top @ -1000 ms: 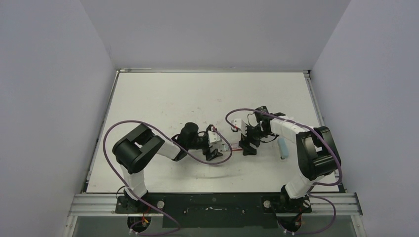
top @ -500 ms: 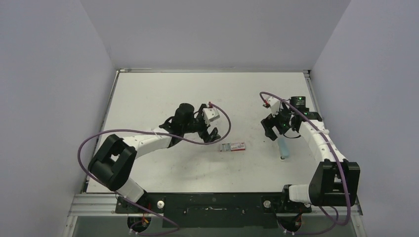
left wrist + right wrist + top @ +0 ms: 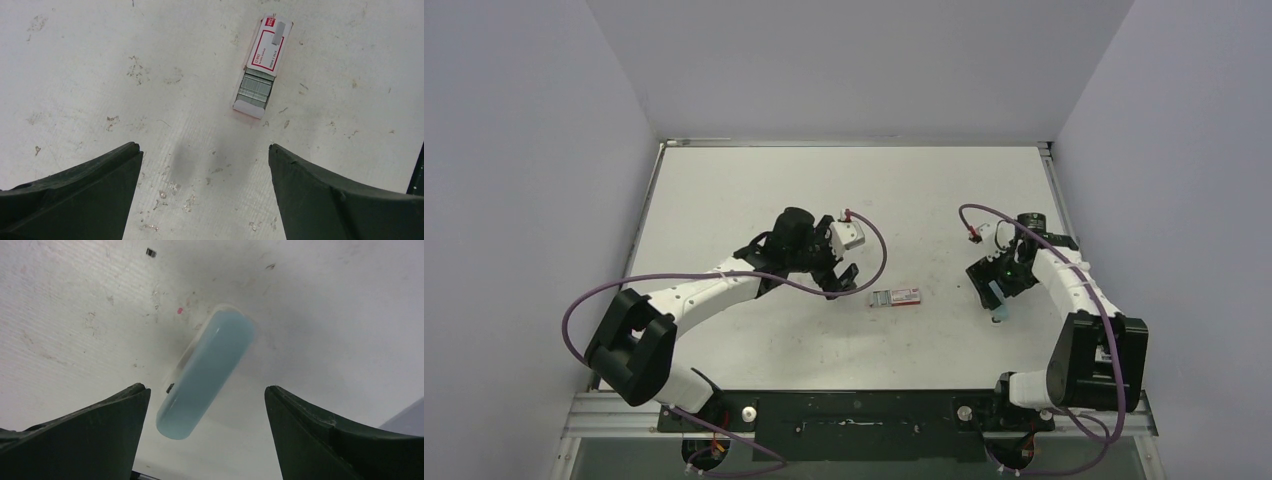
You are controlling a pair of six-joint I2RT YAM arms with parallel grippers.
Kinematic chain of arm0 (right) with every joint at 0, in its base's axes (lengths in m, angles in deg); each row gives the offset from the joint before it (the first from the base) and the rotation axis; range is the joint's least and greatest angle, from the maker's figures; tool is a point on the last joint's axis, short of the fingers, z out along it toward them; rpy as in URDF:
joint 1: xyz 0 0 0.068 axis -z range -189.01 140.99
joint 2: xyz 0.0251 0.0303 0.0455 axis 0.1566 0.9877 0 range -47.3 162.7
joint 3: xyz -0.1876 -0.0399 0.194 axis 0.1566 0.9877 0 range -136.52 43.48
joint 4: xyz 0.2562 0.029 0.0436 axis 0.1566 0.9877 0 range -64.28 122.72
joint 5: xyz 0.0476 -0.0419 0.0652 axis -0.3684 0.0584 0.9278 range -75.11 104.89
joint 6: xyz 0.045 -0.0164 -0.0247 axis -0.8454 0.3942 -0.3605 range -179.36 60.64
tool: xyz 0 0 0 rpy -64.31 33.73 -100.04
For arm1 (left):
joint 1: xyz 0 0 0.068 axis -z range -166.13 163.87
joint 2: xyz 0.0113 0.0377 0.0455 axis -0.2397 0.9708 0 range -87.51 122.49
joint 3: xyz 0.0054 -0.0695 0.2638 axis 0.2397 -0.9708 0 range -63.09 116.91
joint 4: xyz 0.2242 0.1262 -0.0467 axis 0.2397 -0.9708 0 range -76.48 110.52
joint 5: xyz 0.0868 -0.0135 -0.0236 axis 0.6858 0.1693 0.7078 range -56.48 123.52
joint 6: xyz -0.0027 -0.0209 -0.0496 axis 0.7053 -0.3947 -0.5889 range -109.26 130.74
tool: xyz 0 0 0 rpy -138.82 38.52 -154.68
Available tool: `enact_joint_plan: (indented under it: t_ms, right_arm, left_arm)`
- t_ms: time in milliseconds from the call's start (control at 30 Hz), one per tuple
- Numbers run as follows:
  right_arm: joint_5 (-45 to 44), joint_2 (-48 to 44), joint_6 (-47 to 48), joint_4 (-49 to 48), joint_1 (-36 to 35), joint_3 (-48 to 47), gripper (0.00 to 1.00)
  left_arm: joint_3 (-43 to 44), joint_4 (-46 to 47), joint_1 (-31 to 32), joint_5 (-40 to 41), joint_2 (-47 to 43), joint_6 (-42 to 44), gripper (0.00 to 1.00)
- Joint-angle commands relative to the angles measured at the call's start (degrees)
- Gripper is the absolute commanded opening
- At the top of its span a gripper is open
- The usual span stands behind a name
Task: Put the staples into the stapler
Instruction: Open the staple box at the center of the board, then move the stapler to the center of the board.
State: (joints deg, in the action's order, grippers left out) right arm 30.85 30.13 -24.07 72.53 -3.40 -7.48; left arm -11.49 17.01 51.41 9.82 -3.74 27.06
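The staples [image 3: 255, 89] are a silvery block showing out of the open end of a small red-and-white box [image 3: 266, 47], which lies flat on the table [image 3: 754, 190]. In the top view this box [image 3: 896, 297] sits mid-table. My left gripper [image 3: 842, 283] hovers just left of it, open and empty [image 3: 205, 150]. The stapler [image 3: 205, 375] is a light blue rounded bar lying on the table at the right [image 3: 1000, 306]. My right gripper [image 3: 996, 284] hangs over it, open [image 3: 206, 388], its fingers on either side and apart from it.
The white tabletop [image 3: 100, 75] is scuffed and speckled. Grey walls close in the left, back and right. Purple cables loop off both arms [image 3: 594, 300]. A tiny dark fleck [image 3: 150, 252] lies beyond the stapler.
Both grippers opened and left the box lying on the table. The left drew back to the left. The right swung right and is now over the stapler.
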Motion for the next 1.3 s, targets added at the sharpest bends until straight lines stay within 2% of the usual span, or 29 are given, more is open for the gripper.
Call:
enact_joint_plan:
  t_ms: [0, 100, 200, 267, 367, 500, 667, 833, 1000, 1067, 1133, 1200, 1267]
  right_arm:
    - [-2.18, 1.93, 0.66, 1.42, 0.20, 2.91, 0.84]
    - [-1.89, 2.89, 1.46, 0.65, 0.22, 4.42, 0.64]
    - [0.67, 2.90, 3.39, 1.25, -0.37, 3.62, 0.40]
    - [2.63, 1.77, 5.20, 2.10, -2.19, 2.57, 0.27]
    - [3.19, -0.87, 6.49, 3.06, -8.29, 1.14, 0.14]
    - [1.54, -2.82, 3.71, 1.01, -16.38, -3.01, 0.07]
    - [-0.74, 4.22, 0.91, -2.39, -25.43, -13.10, 0.05]
    - [-1.56, 21.15, 1.71, -5.22, -33.84, -24.22, 0.08]
    - [-1.44, 37.50, 5.56, -2.35, -38.23, -36.86, 0.10]
    - [-0.84, 41.23, 6.51, -0.60, -39.44, -40.70, 0.13]
    - [-0.72, 43.12, 7.18, 0.02, -40.38, -42.57, 0.18]
    - [0.11, 43.53, 7.02, -0.63, -40.54, -42.61, 0.28]
    - [1.35, 42.86, 5.84, -2.77, -40.12, -40.80, 0.41]
  left_arm:
    - [3.94, -2.36, 0.17, 1.24, -2.59, 1.03, 0.97]
    - [5.60, -3.77, 0.17, 1.64, -2.64, 1.72, 0.97]
    - [7.11, -5.82, 0.17, 0.45, -2.64, 2.67, 1.00]
    - [7.96, -7.51, 0.17, -1.73, -2.77, 3.88, 0.94]
    - [9.48, -10.40, 0.09, -5.08, -2.66, 5.23, 0.89]
    - [11.39, -12.57, -1.02, -7.06, -2.55, 2.41, 0.85]
    - [12.20, -9.49, -7.31, -10.49, -3.83, -6.00, 0.83]
    - [7.99, 0.42, -18.36, -12.21, -5.55, -19.45, 0.84]
    - [8.57, -0.80, -21.56, -7.21, -4.56, -17.44, 0.88]
    - [9.45, -2.06, -21.61, -5.60, -3.57, -16.62, 0.90]
    - [9.99, -2.33, -21.61, -3.92, -2.50, -16.59, 0.92]
    - [10.20, -1.96, -21.62, -2.90, -1.69, -16.58, 0.93]
    - [9.73, -0.82, -21.62, -2.12, -1.15, -16.63, 0.95]
